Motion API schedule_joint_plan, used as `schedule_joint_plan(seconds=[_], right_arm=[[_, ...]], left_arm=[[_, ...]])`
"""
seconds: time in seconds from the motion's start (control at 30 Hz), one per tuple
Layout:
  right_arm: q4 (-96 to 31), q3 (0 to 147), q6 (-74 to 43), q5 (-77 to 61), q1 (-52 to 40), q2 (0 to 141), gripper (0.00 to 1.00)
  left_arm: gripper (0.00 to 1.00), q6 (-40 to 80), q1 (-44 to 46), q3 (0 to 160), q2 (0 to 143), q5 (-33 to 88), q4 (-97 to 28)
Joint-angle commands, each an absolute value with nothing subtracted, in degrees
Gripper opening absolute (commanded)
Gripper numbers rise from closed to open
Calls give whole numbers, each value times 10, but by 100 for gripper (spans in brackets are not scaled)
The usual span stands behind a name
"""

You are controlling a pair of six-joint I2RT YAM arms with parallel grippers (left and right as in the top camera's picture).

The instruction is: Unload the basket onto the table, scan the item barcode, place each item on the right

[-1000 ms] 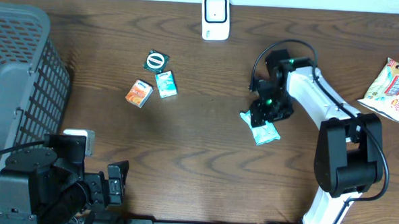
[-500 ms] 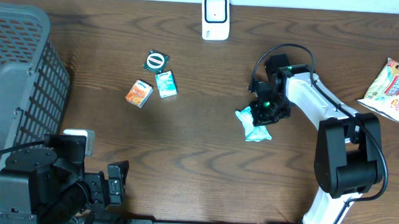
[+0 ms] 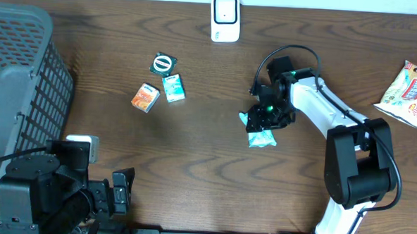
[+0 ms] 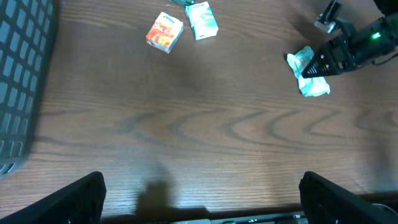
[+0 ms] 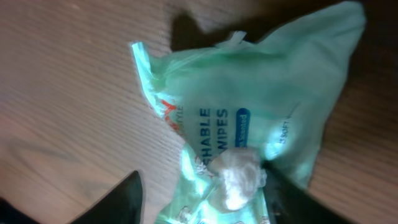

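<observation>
Between the jaws of my right gripper (image 5: 205, 180) sat the crumpled end of a pale green soft plastic pack of wipes (image 5: 261, 93), the word WIPES printed on its face. The jaws stood part way apart around that bunched end, and I could not tell whether they pinched it or only rested against it. The rest of the pack stretched out beyond my fingertips, lying on the brown wooden table (image 5: 62, 74). My left gripper (image 4: 202, 180) hung with its jaws spread wide, released, nothing but table wood between them. Off to the left of those jaws stood a grey plastic mesh basket (image 4: 18, 74). Ahead of them and a little to the left lay a small orange cardboard box (image 4: 165, 32), and just beside it a small teal and white box (image 4: 202, 20). Just beyond the teal one was a squarish dark green packet with a round white label. Ahead and to the right of my left jaws was the pack, with my right arm over it. Well beyond my right jaws and somewhat to their left, at the far edge, stood the white upright barcode scanner (image 3: 225, 19), well apart from the pack. Far off to the right of those jaws lay a yellow and red crinkled snack bag (image 3: 407, 92).
</observation>
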State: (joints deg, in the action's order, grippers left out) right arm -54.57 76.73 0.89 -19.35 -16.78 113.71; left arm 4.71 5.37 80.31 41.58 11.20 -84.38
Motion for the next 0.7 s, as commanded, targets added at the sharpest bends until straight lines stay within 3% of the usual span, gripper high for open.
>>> schedule_joint_plan(seconds=[0.0,0.17,0.23,0.33,0.37,0.67], right_arm=[[-546,759,6,-171,-187,1145,37],[-534,756,-7,-123,-213,1145,39],[-527,753,-13,-105,-227,1145,33],[-519,750,-54,-59,-245,1145,4],[-518,749,-70,-43,-250,1145,1],[-523,824,-120,-30,-267,1141,1]], left_arm=[[98,50,54,805,417,107,-844],[98,50,54,805,417,107,-844],[98,50,54,805,417,107,-844],[98,50,54,805,417,106,-844],[98,50,54,805,417,106,-844],[97,50,54,805,417,107,-844]])
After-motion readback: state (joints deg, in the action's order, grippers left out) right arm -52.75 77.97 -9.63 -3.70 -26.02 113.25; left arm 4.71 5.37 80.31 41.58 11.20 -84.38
